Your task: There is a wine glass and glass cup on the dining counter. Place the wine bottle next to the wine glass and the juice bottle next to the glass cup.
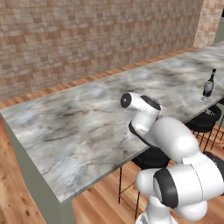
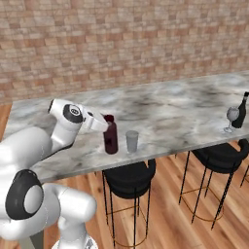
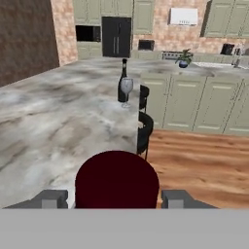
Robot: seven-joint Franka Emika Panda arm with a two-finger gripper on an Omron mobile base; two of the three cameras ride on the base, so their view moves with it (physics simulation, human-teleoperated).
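Wine bottle [image 2: 241, 111] stands beside wine glass [image 2: 233, 117], far right: done. Juice bottle [image 2: 111, 137], centre frame, just beside glass cup [image 2: 132, 141]; gripper [image 3: 114, 199] jaws pinch it. Release left.

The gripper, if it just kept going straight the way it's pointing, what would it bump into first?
Right away, the juice bottle: it sits between the gripper fingers. Farther along stand the wine glass and wine bottle.

A brick wall [image 1: 87, 35], wood floor [image 2: 194, 228], black stools [image 2: 129, 180].
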